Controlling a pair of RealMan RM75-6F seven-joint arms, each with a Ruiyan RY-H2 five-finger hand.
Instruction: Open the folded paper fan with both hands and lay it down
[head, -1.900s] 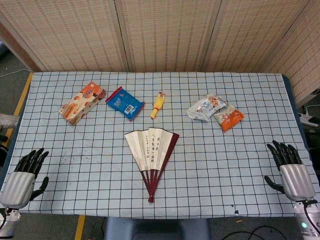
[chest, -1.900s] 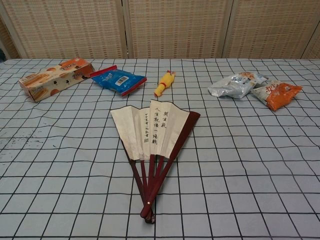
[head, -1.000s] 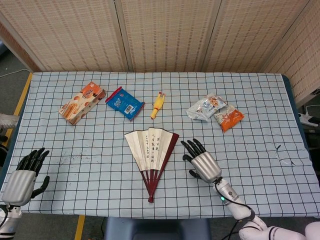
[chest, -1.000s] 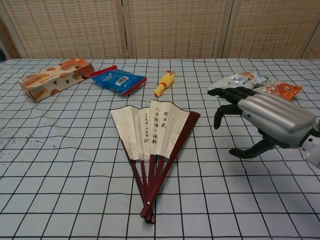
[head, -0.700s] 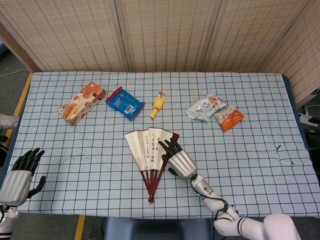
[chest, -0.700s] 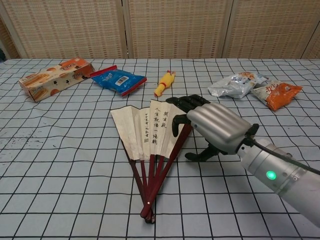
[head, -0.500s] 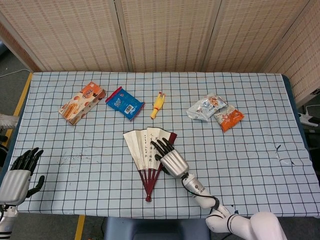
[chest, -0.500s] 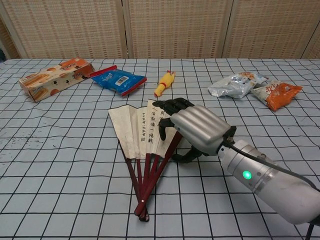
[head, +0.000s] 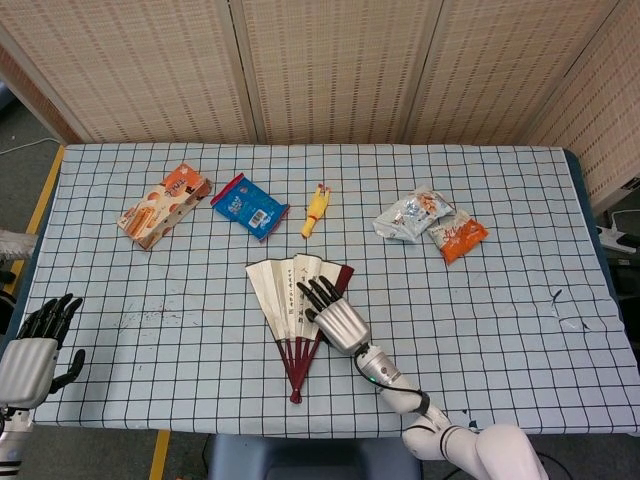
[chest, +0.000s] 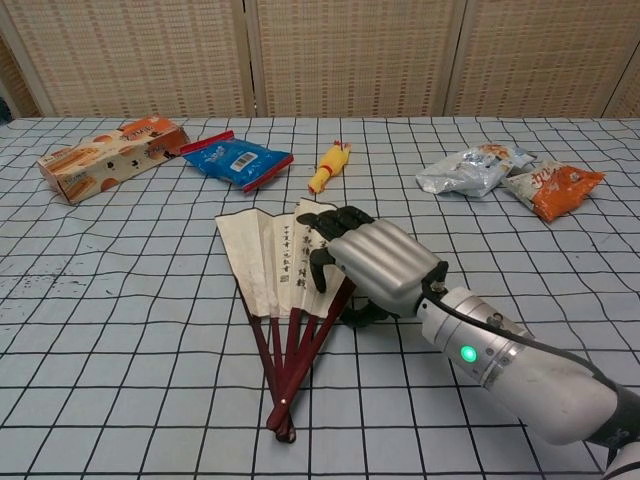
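The paper fan (head: 275, 290) lies partly spread on the checked cloth at mid-table, cream leaves with black writing and dark red ribs meeting at a pivot near the front edge. My right hand (head: 335, 315) rests on the fan's right half. Its fingers (chest: 325, 235) curl down onto the paper and over the dark red outer rib, and the thumb sits by that rib's right side; the fan (chest: 255, 255) stays flat on the cloth. My left hand (head: 32, 350) hovers open at the table's front left corner, far from the fan, and only the head view shows it.
Along the back lie an orange snack box (head: 163, 205), a blue packet (head: 249, 206), a yellow rubber chicken (head: 316, 209), a silver packet (head: 410, 216) and an orange packet (head: 458, 237). A woven screen stands behind the table.
My right hand swept in from the table's right edge and settled on the fan's right side. The fan slid slightly left and its ribs stayed spread as before. The left hand drifted slightly down.
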